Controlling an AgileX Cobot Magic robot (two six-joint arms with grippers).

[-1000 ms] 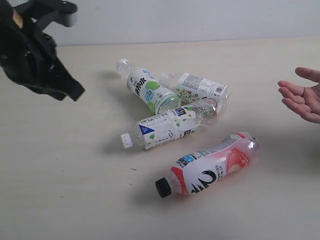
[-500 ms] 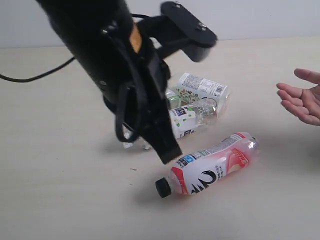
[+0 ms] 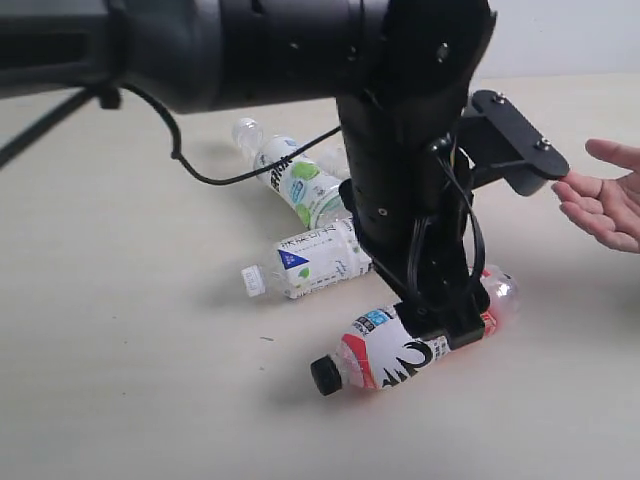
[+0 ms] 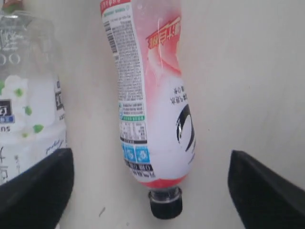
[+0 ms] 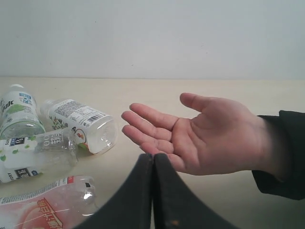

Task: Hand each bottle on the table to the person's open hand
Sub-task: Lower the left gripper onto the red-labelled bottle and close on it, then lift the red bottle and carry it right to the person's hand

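The black-capped bottle (image 3: 385,350) with the red, white and black label lay on its side on the near part of the table (image 3: 150,400), its cap (image 3: 325,375) pointing left. The left gripper (image 4: 151,188) hung over it with jaws spread wide, one finger on each side, neither touching. Just beyond lay the blue-labelled bottle (image 3: 315,262), farther left the green-labelled one (image 3: 295,180), and the white-labelled bottle (image 5: 81,124) behind them. The person's open hand (image 3: 610,205) waited palm up at the right edge. The right gripper (image 5: 153,191) was near that hand, its fingers pressed together and holding nothing.
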